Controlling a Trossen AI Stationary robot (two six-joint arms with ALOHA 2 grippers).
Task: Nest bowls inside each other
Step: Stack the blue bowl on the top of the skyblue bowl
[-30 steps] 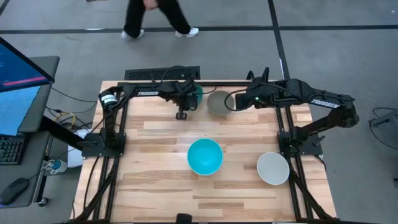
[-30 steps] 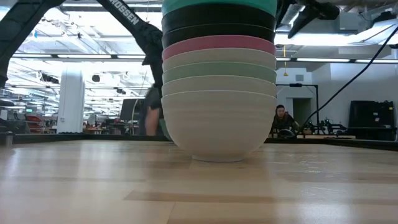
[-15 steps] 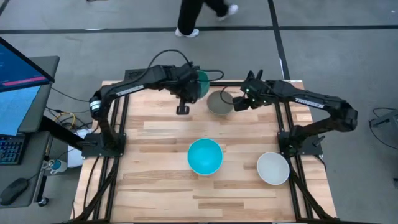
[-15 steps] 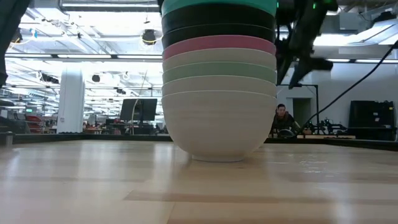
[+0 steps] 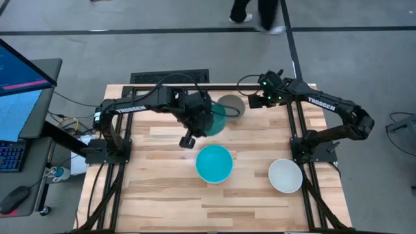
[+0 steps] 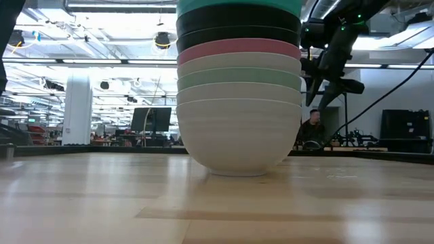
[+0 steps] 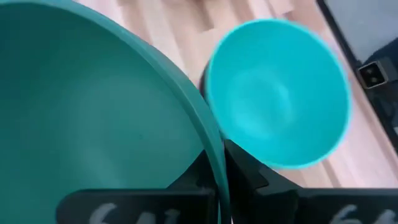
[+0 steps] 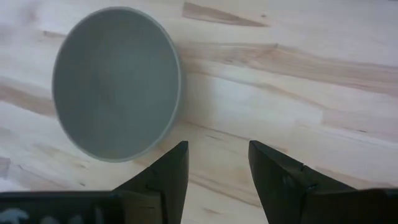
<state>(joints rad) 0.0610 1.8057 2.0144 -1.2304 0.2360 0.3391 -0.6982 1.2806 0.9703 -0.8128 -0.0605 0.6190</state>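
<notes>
My left gripper (image 5: 204, 120) is shut on a teal bowl (image 5: 216, 119) and hangs over the table's middle, just far of a stack of nested bowls (image 6: 239, 102). A cyan bowl (image 5: 214, 162) tops that stack; the left wrist view shows it beyond the teal rim (image 7: 277, 93). A taupe grey bowl (image 5: 232, 105) stands on its base near the far edge. My right gripper (image 5: 264, 99) is open and raised to the right of it; in its wrist view (image 8: 214, 168) the grey bowl (image 8: 115, 81) lies ahead, untouched. An off-white bowl (image 5: 285, 175) stands near right. My left gripper holds the teal bowl by its rim (image 7: 211, 155), pinched between the two fingers, one (image 7: 249, 180) on the outer side of the wall and the other on the inner side. The bowl is lifted clear of the table and tilted.
Bare wood lies on the table's left half and along its near edge. Both arms' frames stand at the left and right edges. A monitor and keyboard sit off the left side. A person's legs (image 5: 257, 13) pass on the floor beyond the far edge.
My left gripper has carried the teal bowl from the far edge toward the near edge and the stack, holding it all the while. My right gripper has come down beside the grey bowl. The grey bowl has stayed where it was.
</notes>
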